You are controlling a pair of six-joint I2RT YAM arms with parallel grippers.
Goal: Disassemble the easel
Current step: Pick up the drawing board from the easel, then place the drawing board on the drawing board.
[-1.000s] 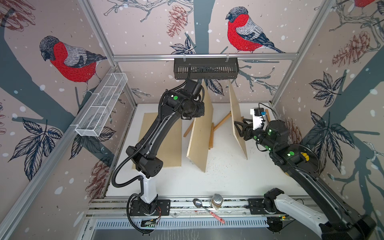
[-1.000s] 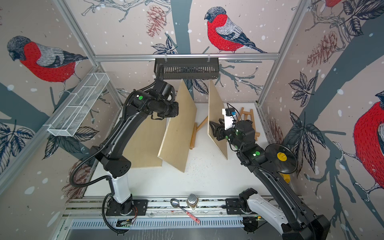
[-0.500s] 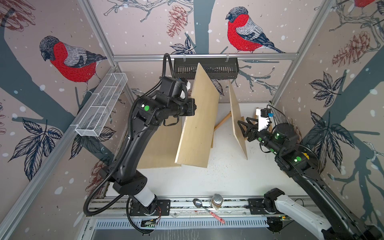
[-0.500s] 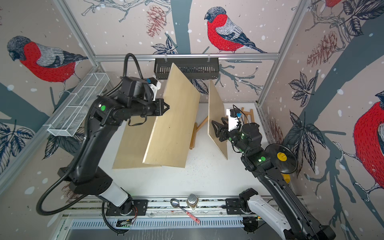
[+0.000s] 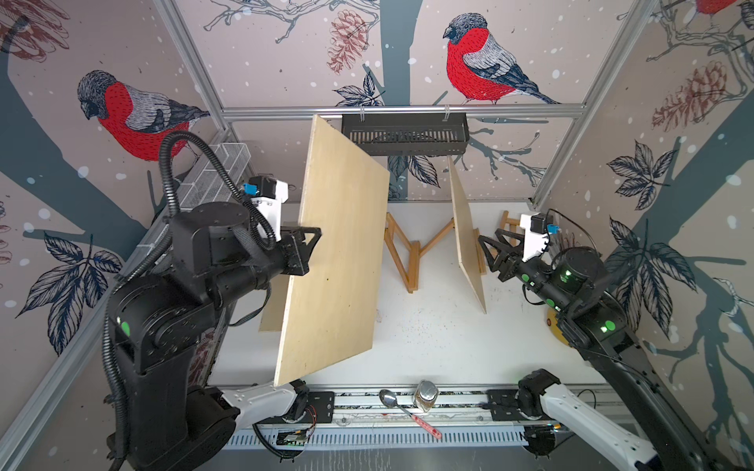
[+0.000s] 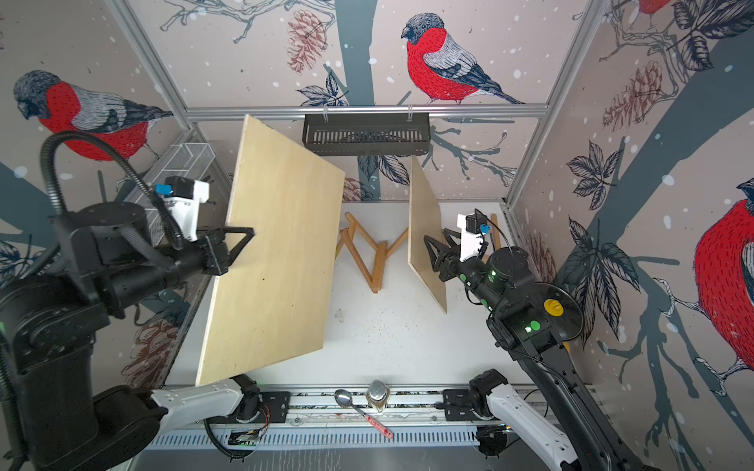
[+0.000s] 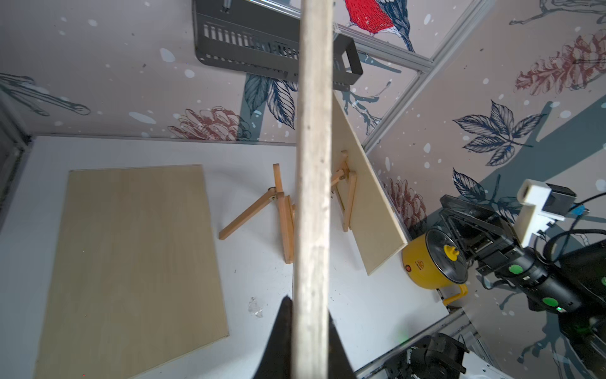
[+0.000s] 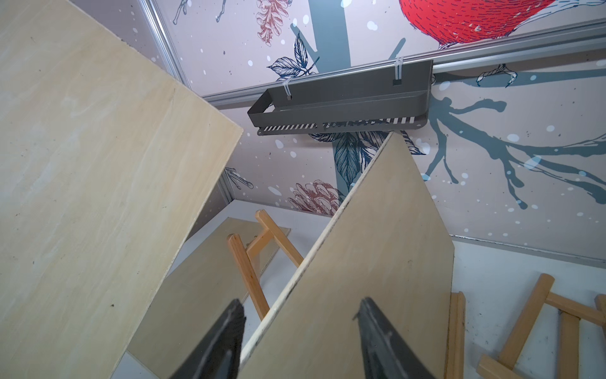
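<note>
Left hand pinching board, swung further left, right hand spread, seemingly empty.

Small booth walled in pale wallpaper printed with red-breasted bullfinches, pine cones, dark leaves and teal branches. Aluminium struts frame the walls. A black slotted basket hangs from the back rail; a white wire basket lines a side wall. The white tabletop is evenly lit.

Boards and easel partly hidden from view

In a top view the flat plywood board was mostly covered by the lifted plywood board, whose edge also masked part of the wooden easel frame in the left wrist view.
</note>
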